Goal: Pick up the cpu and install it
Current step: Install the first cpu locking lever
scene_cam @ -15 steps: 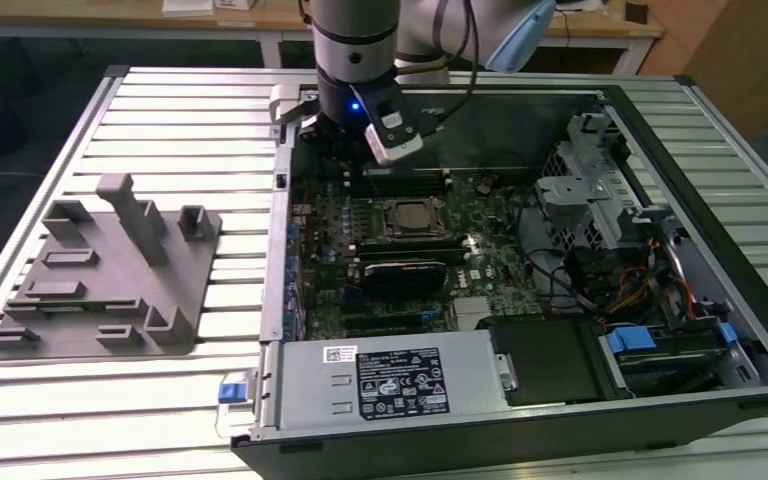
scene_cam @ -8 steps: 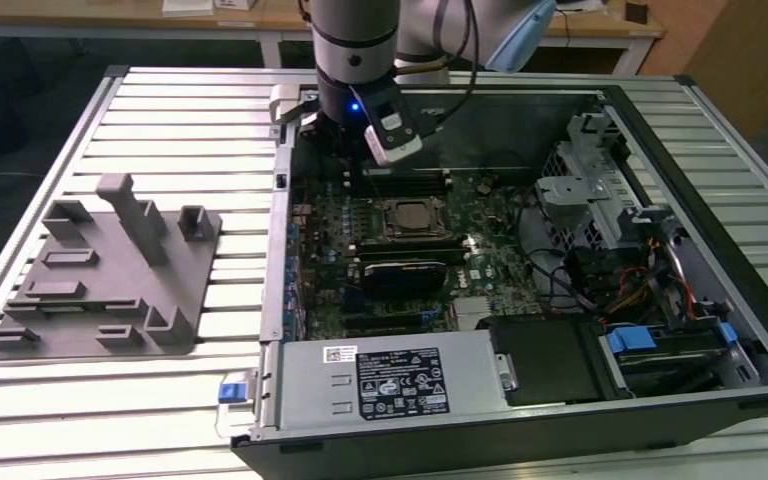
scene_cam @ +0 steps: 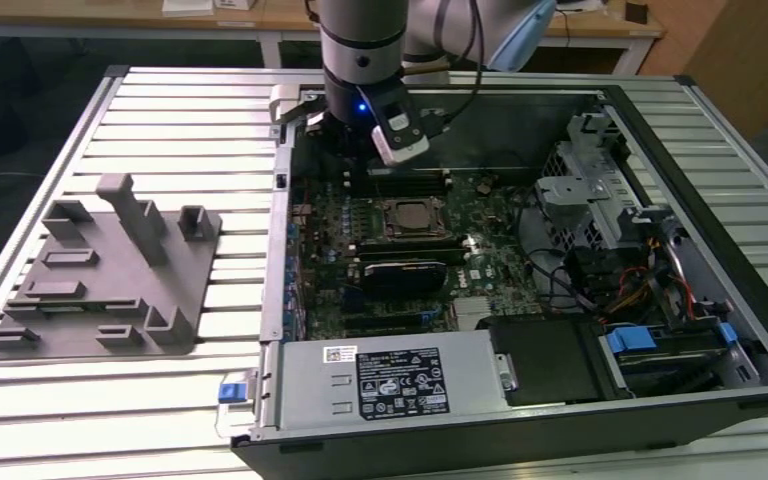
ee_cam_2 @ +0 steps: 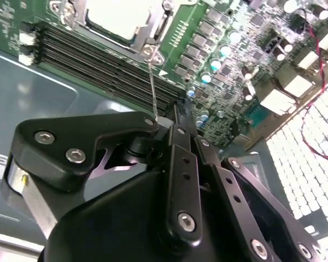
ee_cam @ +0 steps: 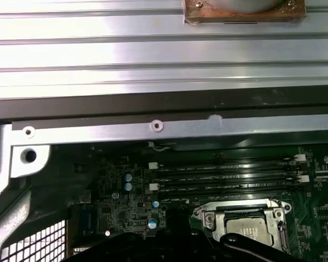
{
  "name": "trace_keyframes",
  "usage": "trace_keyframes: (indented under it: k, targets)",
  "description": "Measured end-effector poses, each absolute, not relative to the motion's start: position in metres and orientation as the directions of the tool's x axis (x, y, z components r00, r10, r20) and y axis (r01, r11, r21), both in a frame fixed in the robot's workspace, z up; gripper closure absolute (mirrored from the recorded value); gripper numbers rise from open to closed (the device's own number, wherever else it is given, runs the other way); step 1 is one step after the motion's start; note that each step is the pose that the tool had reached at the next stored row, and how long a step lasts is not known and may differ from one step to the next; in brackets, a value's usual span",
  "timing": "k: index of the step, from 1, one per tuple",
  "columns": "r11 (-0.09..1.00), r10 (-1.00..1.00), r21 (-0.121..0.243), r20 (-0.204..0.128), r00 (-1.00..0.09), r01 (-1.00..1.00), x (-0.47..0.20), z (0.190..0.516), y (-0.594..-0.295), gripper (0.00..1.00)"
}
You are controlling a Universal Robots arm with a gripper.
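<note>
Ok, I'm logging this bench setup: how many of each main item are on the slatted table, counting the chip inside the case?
Open computer case: 1
Grey plastic fixture: 1
cpu, in the socket: 1
Total: 3

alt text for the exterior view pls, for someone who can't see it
A robot arm's gripper hangs over the far end of an open computer case on a slatted metal table, with the cpu lying in the motherboard's socket. A grey plastic fixture stands at the exterior view's left.
</note>
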State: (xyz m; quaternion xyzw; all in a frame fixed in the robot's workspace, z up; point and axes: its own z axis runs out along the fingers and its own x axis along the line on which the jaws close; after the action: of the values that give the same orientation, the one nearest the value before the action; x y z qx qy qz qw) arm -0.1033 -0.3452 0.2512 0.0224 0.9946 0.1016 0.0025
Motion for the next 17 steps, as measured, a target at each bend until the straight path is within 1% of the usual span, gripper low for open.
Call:
trace_keyframes:
  k: [17]
  targets:
    - [0.978,0.047,0.202,0.0,-0.999,0.046,-0.073,0.251,-0.345,0.89]
